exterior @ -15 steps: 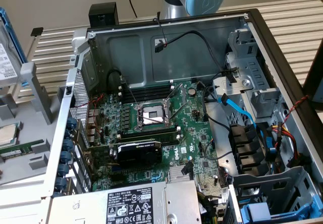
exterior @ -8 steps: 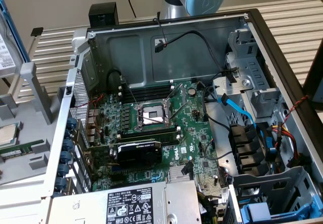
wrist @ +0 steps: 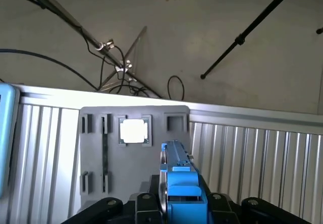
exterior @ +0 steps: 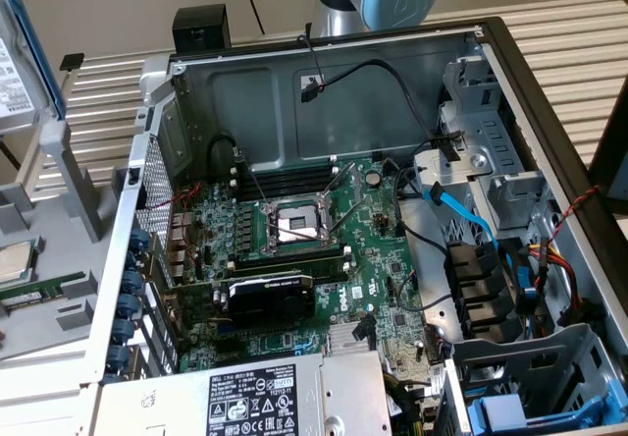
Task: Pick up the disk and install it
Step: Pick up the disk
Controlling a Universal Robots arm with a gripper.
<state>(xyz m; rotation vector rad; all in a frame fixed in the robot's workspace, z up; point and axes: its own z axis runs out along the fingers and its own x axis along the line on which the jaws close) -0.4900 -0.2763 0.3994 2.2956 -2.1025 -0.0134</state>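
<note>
The pick-up looks done and the install does not. At the upper left edge of the exterior view the disk (exterior: 14, 68) appears lifted, with its label face and blue carrier edge showing, well apart from the open computer case (exterior: 324, 92). Below it, on the exterior view's left, lies the grey tray (exterior: 74, 259) with the CPU chip (exterior: 14, 259) on it. Further right, inside the case, the motherboard (exterior: 314, 240) fills the middle and the power supply (exterior: 245, 397) sits at lower centre. At the lower right stands the drive cage (exterior: 549, 357), which I judge to be where the disk goes. A blue plastic part shows in it, and I cannot tell whether a slot is free.

For the grip, read the wrist view: the gripper (wrist: 181, 204) is clamped on the disk, seen edge-on between the black fingers, with the tray and chip beyond. For the gap between disk and cage, read the exterior view
</note>
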